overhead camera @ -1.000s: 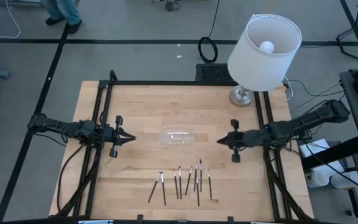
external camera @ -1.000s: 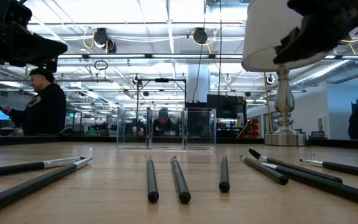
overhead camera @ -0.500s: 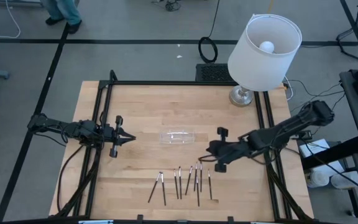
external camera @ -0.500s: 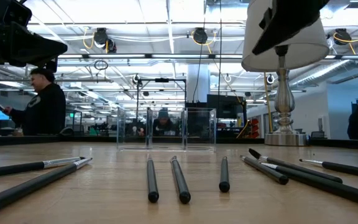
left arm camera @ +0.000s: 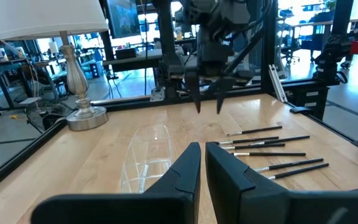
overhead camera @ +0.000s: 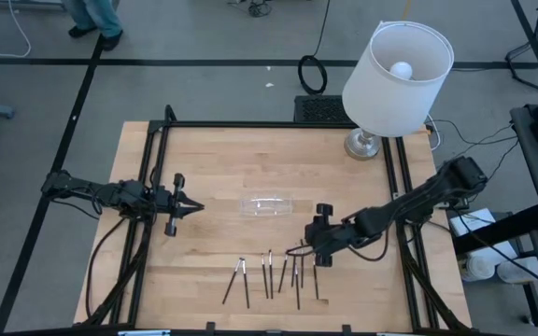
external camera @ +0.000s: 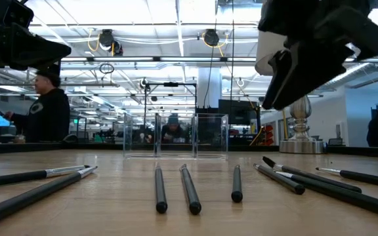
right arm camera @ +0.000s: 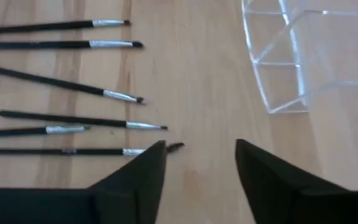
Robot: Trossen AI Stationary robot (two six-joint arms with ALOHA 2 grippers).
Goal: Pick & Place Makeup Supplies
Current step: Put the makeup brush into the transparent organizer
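Pale wood planks make up the desk (overhead camera: 250, 177), framed by black rails and seen from above in the middle of the high view. A white-shaded lamp (overhead camera: 398, 67) stands at its upper right corner, and a small clear plastic tray (overhead camera: 266, 204) lies near the centre. Around the desk the floor is grey, with black cables (overhead camera: 312, 71) looping near the top of the frame. In the low view the room behind is a wide workshop with ceiling lights, and a person in dark clothing (external camera: 44, 111) stands at the left.

The makeup supplies (overhead camera: 278, 275), thin dark sticks with silvery sections, lie loosely side by side on the desk in the lower middle of the high view, below the tray and apart from it.

The right arm reaches in from the right edge and slants down toward the sticks; the right claw (overhead camera: 299, 254) hangs just above their upper ends. Its wrist view shows the two fingers spread wide with bare wood between them, holding nothing. The left arm waits at the left side of the desk, level with the tray; the left claw (overhead camera: 197, 207) points toward the centre with its fingers nearly together and nothing between them.
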